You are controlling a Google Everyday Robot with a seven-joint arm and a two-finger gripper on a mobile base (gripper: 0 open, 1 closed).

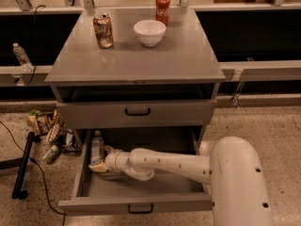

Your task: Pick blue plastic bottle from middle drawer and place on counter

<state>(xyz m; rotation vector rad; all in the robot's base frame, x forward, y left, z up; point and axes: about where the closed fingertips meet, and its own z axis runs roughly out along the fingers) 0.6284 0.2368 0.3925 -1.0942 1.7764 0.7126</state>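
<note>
The small clear plastic bottle with a white cap and pale bluish label (97, 146) lies on its side in the wide, shallow grey metal middle drawer (136, 204). It is tucked along the drawer's wall at 9 o'clock, with its cap toward 12 o'clock. That spot probably explains why the white robot arm (169, 163) reaches in low from 3 o'clock, stretched nearly flat across the tray. The robot's hand (100, 165) sits just at the bottle's 6 o'clock end, touching it or very near it. The hand is half open and closing, not yet pinching the bottle. The bottle has not been lifted, so I judge the grasp to be the step in hand. The like grey drawer (137, 113) above is closed, which leaves room overhead to lift out. The glossy grey cabinet-top surface (141, 62) is where the bottle must go. Toward its 12 o'clock edge it carries a brownish drink can (103, 30) at 11 o'clock, a white bowl (149, 32) and a red soda can (162, 9). Its near half looks the likeliest landing place.
</note>
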